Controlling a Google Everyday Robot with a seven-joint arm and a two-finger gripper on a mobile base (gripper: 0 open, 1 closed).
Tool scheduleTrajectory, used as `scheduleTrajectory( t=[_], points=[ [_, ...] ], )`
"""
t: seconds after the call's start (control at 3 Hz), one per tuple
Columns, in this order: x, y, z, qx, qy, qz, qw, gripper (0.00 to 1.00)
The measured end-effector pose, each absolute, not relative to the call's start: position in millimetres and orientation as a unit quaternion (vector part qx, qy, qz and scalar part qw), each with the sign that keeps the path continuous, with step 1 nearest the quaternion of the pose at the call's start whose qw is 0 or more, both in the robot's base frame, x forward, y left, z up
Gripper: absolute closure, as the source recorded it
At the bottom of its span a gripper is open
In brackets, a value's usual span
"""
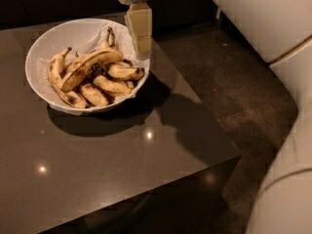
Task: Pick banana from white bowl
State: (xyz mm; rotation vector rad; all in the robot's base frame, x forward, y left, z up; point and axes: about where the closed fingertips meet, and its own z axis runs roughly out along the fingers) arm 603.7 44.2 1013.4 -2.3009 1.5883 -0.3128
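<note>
Camera view: claw (142, 44) over white bowl (48, 40)

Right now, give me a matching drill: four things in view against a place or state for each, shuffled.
1 banana
2 white bowl
3 gripper
4 table

A hangs by the bowl's far-right rim
B lies on top of the other bananas
C sits on the table's far-left part
D dark, glossy, reflecting light spots

Pairs: 1-B, 2-C, 3-A, 4-D
</note>
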Motion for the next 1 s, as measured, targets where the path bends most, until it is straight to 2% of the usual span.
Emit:
scheduleTrajectory(
  t=[0.33, 0.67, 1.0],
  points=[
    [611, 66, 996, -0.816, 0.550, -0.090, 0.151, 0.00],
    [611, 86, 982, -0.822, 0.547, -0.064, 0.147, 0.05],
    [605, 105, 969, -0.824, 0.546, -0.032, 0.148, 0.18]
  ],
)
